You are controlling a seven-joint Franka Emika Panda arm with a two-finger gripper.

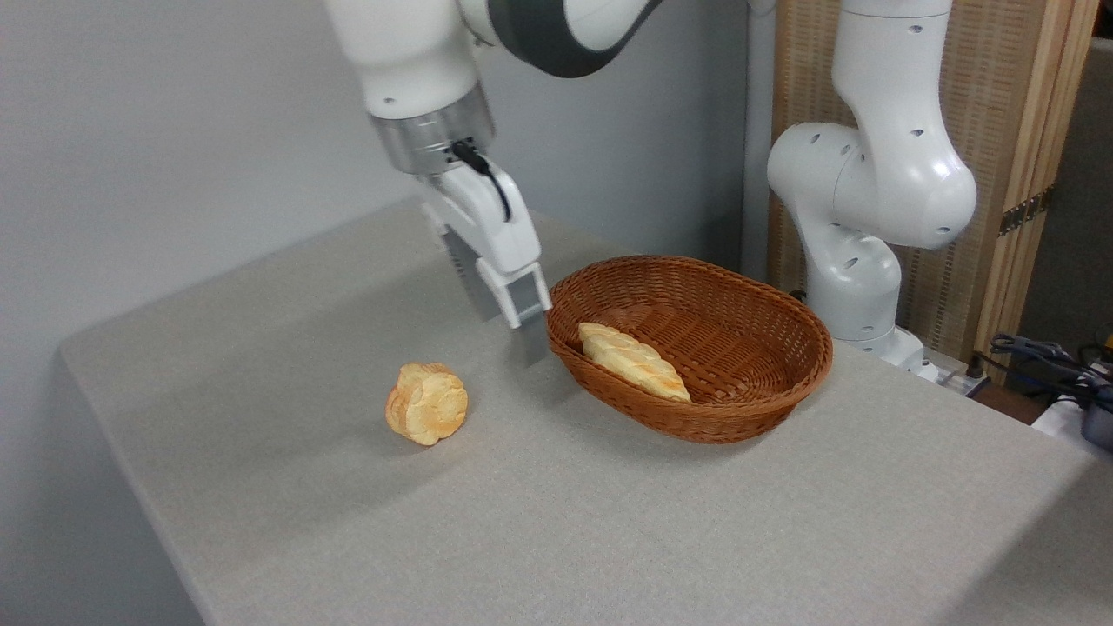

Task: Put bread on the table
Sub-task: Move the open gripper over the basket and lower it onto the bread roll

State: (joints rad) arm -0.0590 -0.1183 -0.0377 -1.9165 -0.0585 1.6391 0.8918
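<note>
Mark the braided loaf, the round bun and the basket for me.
braided loaf (633, 361): fixed camera, middle of its top.
round bun (428, 404): fixed camera, centre of its face.
basket (696, 426): fixed camera, near outer wall.

Even, soft indoor light reaches my fixed camera, bright without glare; the table (609, 522) carries faint, diffuse shadows falling toward 7 o'clock beneath the bun (426, 404) and basket (696, 417); the gripper (513, 326) smears with motion blur; elsewhere focus holds, fine grain mottling the grey wall.
</note>
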